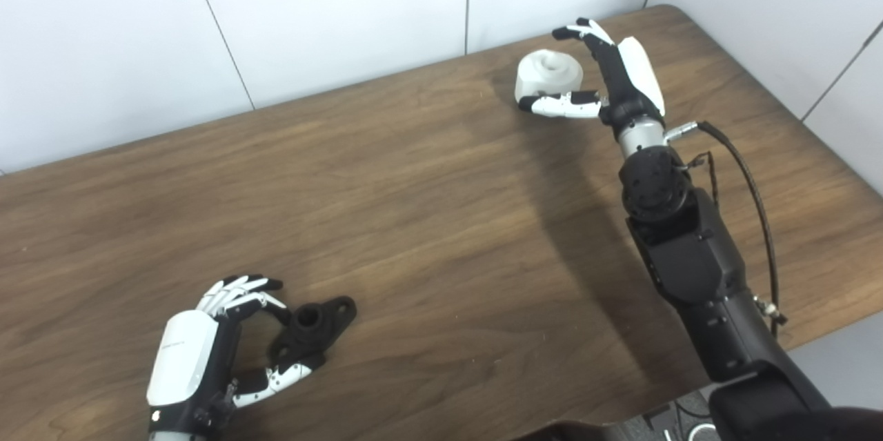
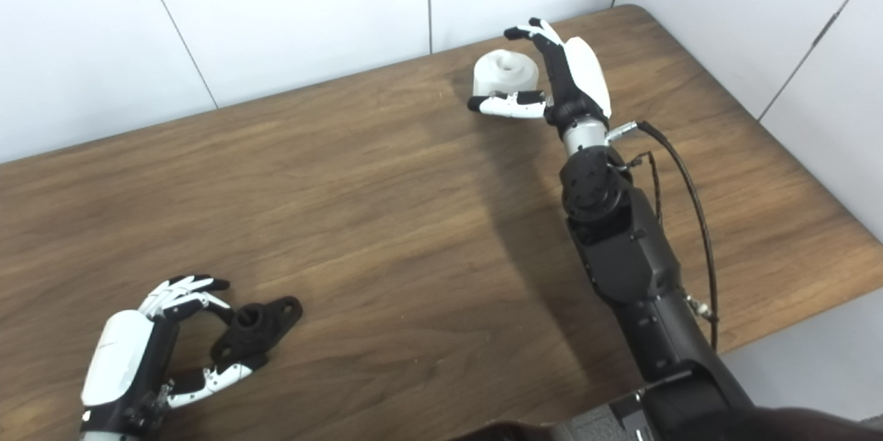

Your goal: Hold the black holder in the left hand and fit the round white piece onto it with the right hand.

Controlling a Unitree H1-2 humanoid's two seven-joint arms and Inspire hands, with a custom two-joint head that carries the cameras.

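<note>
The black holder [image 1: 312, 329] lies flat on the wooden table [image 1: 428, 220] at the near left, a short tube with a flange. My left hand [image 1: 207, 348] is open around it, fingers behind and thumb in front, and I cannot tell whether they touch it. The round white piece [image 1: 548, 74] stands at the far right of the table. My right hand [image 1: 607, 75] is open beside it, fingers curved over its far side and thumb along its near side, not closed on it. Both also show in the right eye view: the holder [image 2: 255, 330] and the white piece [image 2: 503, 72].
The table's right edge [image 1: 828, 172] and rounded far corner lie close to my right arm. A black cable [image 1: 755, 199] loops beside the right forearm. White wall panels stand behind the table.
</note>
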